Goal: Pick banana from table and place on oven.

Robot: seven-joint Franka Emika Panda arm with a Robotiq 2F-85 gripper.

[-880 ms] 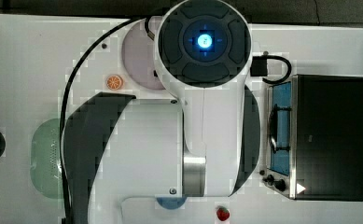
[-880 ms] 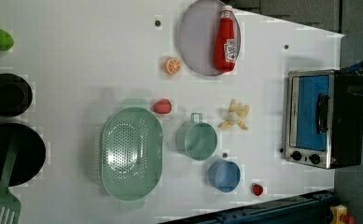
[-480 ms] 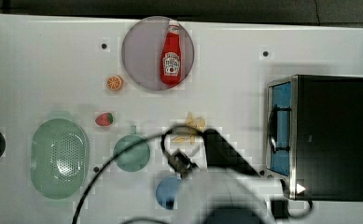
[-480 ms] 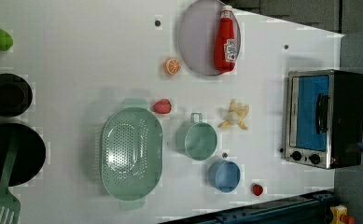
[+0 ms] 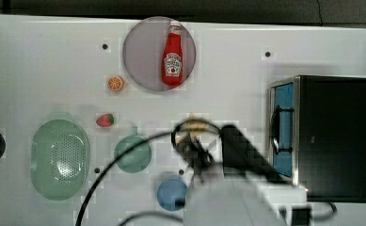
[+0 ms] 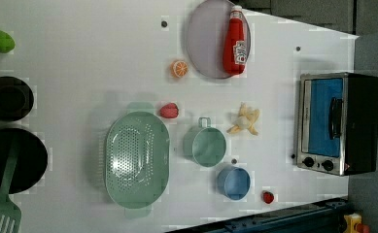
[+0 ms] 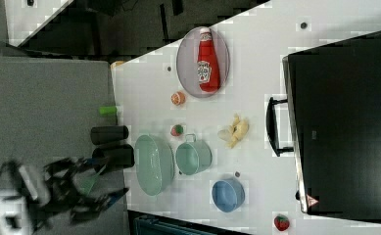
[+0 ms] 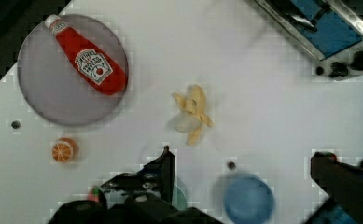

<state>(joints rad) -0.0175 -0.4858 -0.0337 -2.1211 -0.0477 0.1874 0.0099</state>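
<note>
banana [image 8: 191, 113] lies on the table [image 6: 79, 73], apart from the oven [image 6: 337, 124]. gripper [image 8: 240, 168] jaws spread wide, grasping nothing.

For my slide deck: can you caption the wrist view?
Open end effector above the white table, the peeled banana lying free between ketchup plate and oven.

White table [image 6: 79, 63], banana [image 6: 245, 121], oven [image 6: 337, 124], colander [image 6: 137, 158]
</note>
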